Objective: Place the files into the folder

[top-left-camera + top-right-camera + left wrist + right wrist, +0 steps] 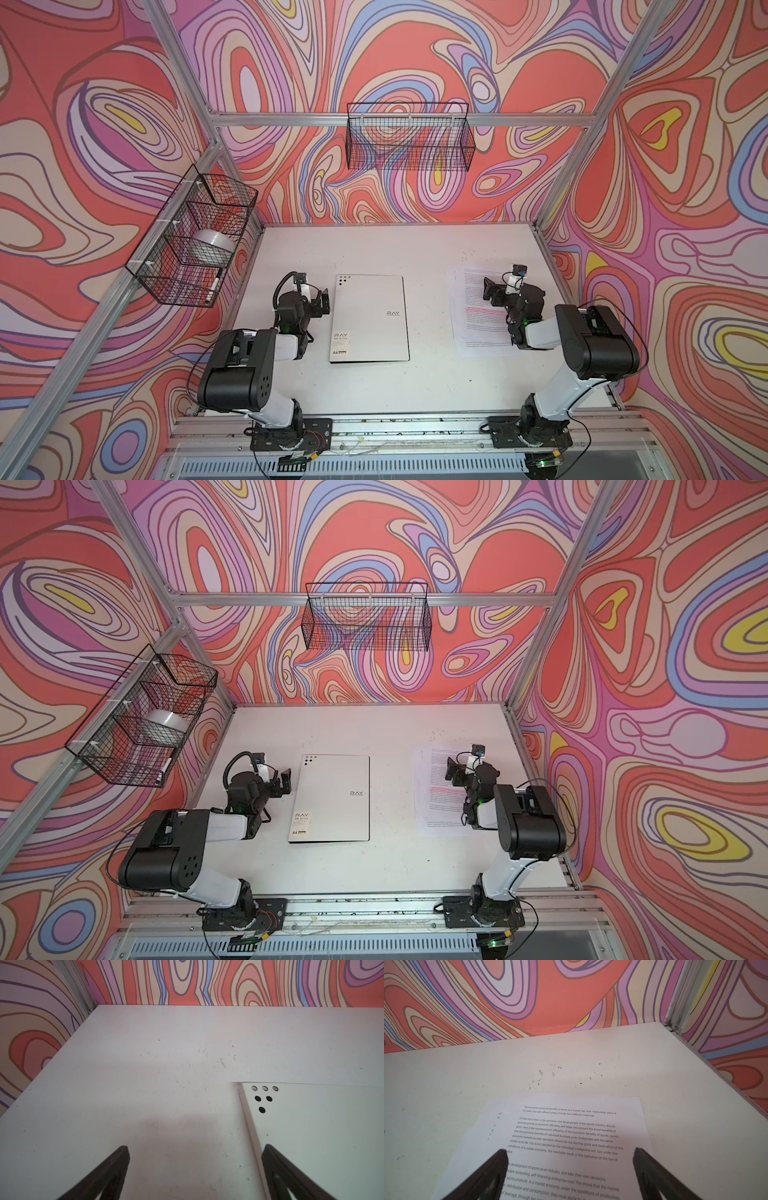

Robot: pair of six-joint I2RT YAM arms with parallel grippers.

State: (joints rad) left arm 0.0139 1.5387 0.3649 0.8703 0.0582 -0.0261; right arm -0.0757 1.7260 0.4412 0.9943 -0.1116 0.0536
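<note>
The folder (370,318) (332,798) lies shut and flat in the middle of the table, white side up, with "RAY" logos and black dots near its far left corner. My left gripper (322,301) (282,781) (195,1148) hovers open and empty at the folder's left edge; in the left wrist view one finger stands over the folder (322,1126). The files (473,307) (436,791) (571,1132), slightly fanned white printed sheets with a pink band, lie flat on the right. Above their far half my right gripper (492,291) (455,771) (571,1151) hangs open, holding nothing.
A wire basket (195,237) on the left wall holds a white bowl (210,243) and a marker (214,286). Another wire basket (409,137) hangs on the back rail. The white table (374,249) is walled on three sides by colourful patterned panels.
</note>
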